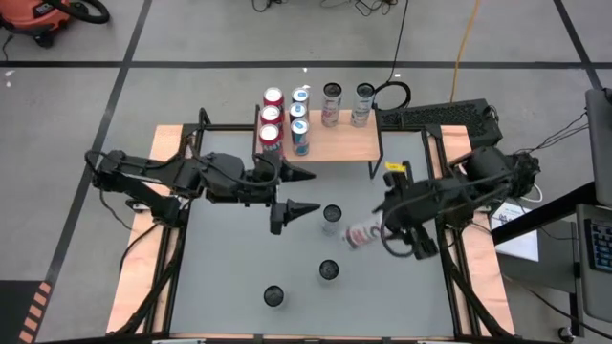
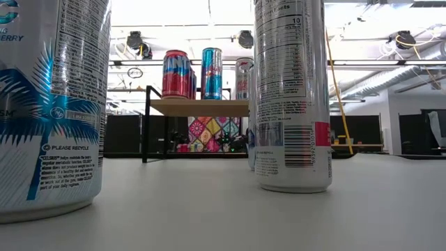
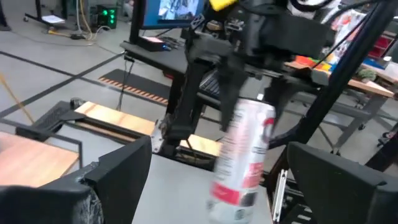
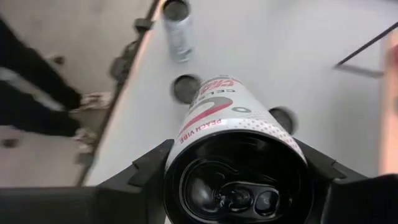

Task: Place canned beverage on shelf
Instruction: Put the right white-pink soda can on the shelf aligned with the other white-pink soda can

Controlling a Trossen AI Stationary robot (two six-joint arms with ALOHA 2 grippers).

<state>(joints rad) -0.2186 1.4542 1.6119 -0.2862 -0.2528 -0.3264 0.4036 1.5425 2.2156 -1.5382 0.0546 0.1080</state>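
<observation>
Seen from above, a grey table carries a low shelf (image 1: 344,145) with a light-brown wooden top on thin black legs, set at the far edge. Eight cans stand on it: three red-and-white cans (image 1: 272,119) and three blue-and-white cans (image 1: 300,117) crowd its left end, and two pale slim cans (image 1: 346,103) stand along its back edge. The front of the right half of the top is bare.

The right gripper (image 1: 375,232) holds a white can with red lettering (image 1: 361,234) tipped on its side above the table, right of centre. Its jaws are partly closed around the can's body. The left gripper (image 1: 298,193) hovers just in front of the shelf's left end, fingers spread wide and empty.

Three more upright cans (image 1: 329,270) wait on the table nearer the front.

Likely risks: the tilted can may slip if the grip is loose, or topple when set down unless turned upright first. The two arms are close, so a reach towards the shelf may clip the left gripper or knock the crowded cans.
</observation>
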